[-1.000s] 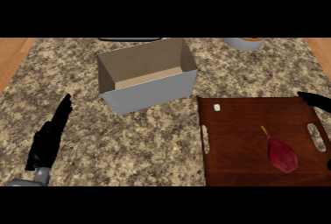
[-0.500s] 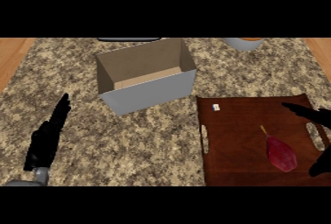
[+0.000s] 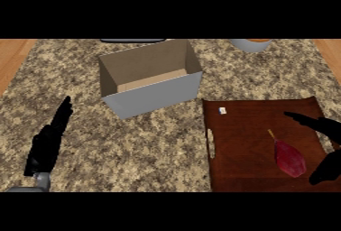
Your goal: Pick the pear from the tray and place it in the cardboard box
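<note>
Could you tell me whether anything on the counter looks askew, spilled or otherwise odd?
Nothing is spilled or damaged. The cardboard box stands open and upright, only turned at an angle to the counter's edges. The dark red pear lies on its side on the brown tray, stem pointing up the view.

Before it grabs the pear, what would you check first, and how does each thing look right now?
1. Pear lies on the tray, uncovered: ok.
2. Right hand open, fingers spread around the pear, not yet closed on it: ok.
3. Cardboard box open at the top, nothing visible inside: ok.
4. Counter between tray and box free of obstacles: ok.
5. Left hand open, resting well clear at the left: ok.
6. Whether the fingers touch the pear: cannot tell.
</note>
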Controlling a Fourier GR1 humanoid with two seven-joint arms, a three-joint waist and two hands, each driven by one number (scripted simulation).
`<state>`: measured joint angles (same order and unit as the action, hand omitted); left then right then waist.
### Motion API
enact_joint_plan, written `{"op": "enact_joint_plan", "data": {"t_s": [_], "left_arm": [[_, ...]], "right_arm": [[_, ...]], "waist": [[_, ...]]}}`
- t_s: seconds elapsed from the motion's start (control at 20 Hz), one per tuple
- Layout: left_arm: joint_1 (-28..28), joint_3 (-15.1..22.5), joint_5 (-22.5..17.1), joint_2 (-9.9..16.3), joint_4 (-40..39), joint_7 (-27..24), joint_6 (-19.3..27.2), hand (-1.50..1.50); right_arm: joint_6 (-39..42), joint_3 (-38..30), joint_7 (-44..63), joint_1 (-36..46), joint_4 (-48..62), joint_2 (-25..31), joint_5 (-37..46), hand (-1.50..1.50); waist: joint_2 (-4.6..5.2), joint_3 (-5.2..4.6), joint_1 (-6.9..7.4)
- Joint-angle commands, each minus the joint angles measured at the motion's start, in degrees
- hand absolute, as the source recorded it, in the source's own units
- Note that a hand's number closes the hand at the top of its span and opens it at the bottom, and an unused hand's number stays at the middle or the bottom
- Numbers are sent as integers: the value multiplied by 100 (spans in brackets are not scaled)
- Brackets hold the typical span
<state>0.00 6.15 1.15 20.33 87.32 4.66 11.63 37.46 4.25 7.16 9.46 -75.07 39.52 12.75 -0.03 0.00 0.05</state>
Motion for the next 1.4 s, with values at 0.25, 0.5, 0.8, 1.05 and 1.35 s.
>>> {"op": "enact_joint_plan", "data": {"t_s": [0.25,0.5,0.8,1.05,1.35], "left_arm": [[138,-239,332,-413,-215,-312,-218,0],[-30,-431,506,-529,-30,-21,-414,0],[-167,-720,351,-493,-213,-64,-747,0],[93,-899,468,-521,96,-56,-897,0],[-61,-660,877,-818,188,162,-669,0]], "right_arm": [[81,-275,268,-358,-558,-603,528,-150],[130,-532,-346,-121,78,-757,1005,-150],[61,-501,-85,-234,-177,-1133,1178,-150],[352,-823,-102,-307,-282,-1097,1265,-150],[-120,-312,-322,-276,123,-1585,1920,-150]], "waist": [[-2,-2,-13],[2,0,2],[1,-1,-11],[0,0,0],[0,0,-4]]}}
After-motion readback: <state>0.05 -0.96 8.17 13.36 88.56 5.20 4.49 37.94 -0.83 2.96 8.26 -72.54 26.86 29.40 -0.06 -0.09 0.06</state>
